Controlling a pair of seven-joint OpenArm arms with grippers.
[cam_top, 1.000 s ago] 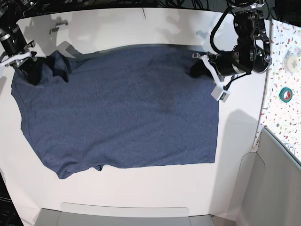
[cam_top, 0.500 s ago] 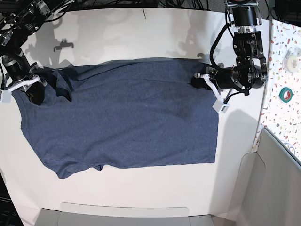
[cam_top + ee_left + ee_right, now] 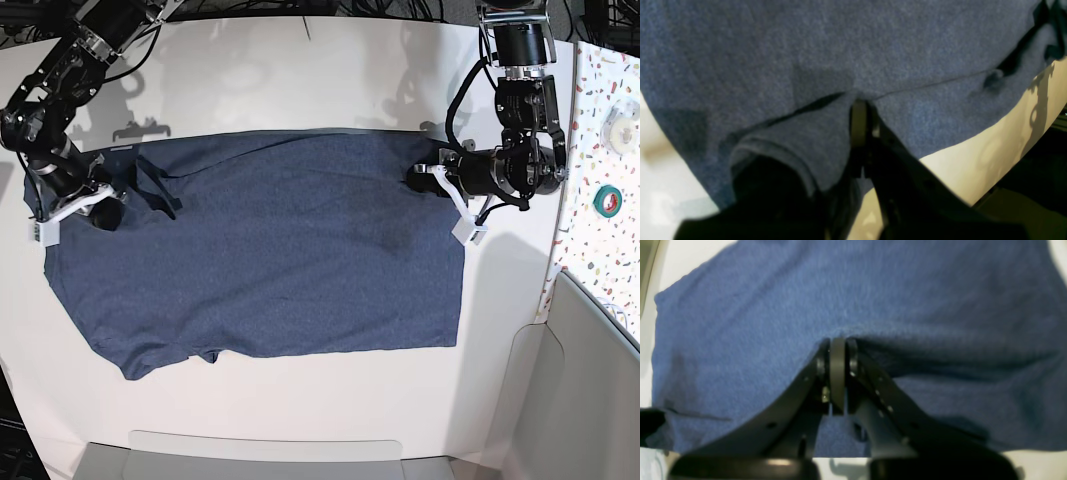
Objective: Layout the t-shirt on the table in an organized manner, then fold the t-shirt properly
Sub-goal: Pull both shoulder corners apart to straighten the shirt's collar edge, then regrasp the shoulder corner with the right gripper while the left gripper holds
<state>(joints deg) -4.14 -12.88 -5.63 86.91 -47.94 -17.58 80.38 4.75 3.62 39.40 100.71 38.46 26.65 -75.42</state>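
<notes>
navy t-shirt spread on white table; left gripper clamps 3 o'clock edge, right gripper clamps 9 o'clock edge.

Your base view is bright and evenly lit from above, and the bench reads clean white with no glare. Both arms throw soft grey shadows onto it along the far edge, and one more falls beside the t-shirt near the left tool. Straight edges bow slightly toward the frame corners. Your left wrist view is dim and soft, with the bench tinted warm yellow and arm shadows striping it at right. The right wrist view is brighter but blurred throughout, and the cloth weave is smeared.
</notes>
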